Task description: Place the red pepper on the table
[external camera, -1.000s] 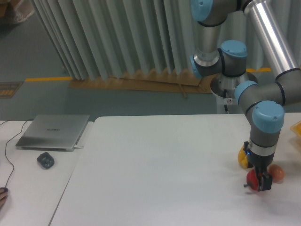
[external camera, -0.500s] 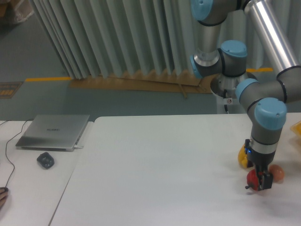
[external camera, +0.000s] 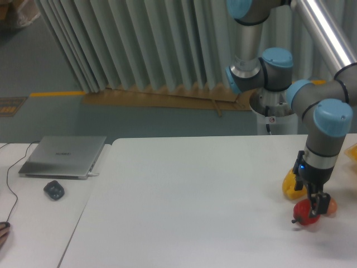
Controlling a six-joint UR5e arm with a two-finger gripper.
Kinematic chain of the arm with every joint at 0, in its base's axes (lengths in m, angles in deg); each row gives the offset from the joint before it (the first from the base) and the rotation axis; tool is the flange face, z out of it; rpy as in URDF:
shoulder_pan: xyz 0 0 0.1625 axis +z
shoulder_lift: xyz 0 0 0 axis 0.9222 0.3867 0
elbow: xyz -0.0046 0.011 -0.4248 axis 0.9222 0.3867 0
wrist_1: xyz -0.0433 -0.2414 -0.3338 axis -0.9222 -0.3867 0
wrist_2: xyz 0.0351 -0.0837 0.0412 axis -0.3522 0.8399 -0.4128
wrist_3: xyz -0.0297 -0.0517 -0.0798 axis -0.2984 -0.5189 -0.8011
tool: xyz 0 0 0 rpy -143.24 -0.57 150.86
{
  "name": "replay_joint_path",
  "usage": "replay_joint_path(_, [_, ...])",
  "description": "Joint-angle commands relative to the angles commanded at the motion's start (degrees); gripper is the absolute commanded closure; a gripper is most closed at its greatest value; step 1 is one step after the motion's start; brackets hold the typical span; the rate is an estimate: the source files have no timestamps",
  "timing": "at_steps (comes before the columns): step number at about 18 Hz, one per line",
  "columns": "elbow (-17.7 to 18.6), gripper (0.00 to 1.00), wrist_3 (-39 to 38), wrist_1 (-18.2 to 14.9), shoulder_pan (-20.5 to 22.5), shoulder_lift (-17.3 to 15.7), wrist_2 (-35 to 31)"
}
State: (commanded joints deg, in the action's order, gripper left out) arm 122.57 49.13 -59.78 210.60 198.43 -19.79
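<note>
The red pepper (external camera: 303, 213) lies on the white table (external camera: 195, 195) near its right front, with its dark stem pointing left. My gripper (external camera: 319, 209) points down just to the right of it, between the pepper and the small brown egg (external camera: 332, 207). The fingers look apart and hold nothing. The gripper's left side still overlaps the pepper's right edge in the picture. The egg is partly hidden behind the gripper.
A yellow pepper (external camera: 290, 183) lies just behind the red one, beside the arm's wrist. A yellow object (external camera: 352, 151) shows at the right edge. A closed laptop (external camera: 64, 156) and a dark mouse (external camera: 54, 190) lie on the adjoining table at left.
The gripper has moved slightly up, away from the red pepper. The pepper has stayed on the table and shows more fully now.
</note>
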Motion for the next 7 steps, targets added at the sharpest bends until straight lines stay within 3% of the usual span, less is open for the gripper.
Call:
replay_joint_path(4, [-1.58,0.00,0.09,-3.95,0.35,-0.35,-0.36])
replay_joint_path(7, [-1.50,0.00,0.17,-4.13,0.62,-0.62,-0.36])
